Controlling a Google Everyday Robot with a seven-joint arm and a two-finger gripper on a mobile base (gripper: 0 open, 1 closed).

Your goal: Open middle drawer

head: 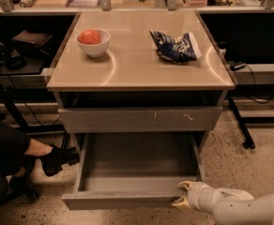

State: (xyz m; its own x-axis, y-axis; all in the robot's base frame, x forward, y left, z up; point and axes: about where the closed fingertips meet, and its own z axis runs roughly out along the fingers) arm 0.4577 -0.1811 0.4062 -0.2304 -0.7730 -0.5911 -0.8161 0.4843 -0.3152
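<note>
The middle drawer [123, 201] is pulled far out of the grey cabinet, and its bare grey inside [137, 161] shows. My gripper [183, 195] is at the right end of the drawer's flat front. One pale fingertip [186, 185] is inside the top edge and the other is in front of the panel, so the front sits between them. My white arm [240, 207] comes in from the lower right.
Above the open drawer is a taller grey front with pale scratches [139, 120]. The tan cabinet top [137, 64] holds a white bowl with a red fruit [93, 41] and a blue snack bag [175, 47]. A seated person's leg and black shoe [57, 157] are left of the drawer. Desk legs and cables stand at the right.
</note>
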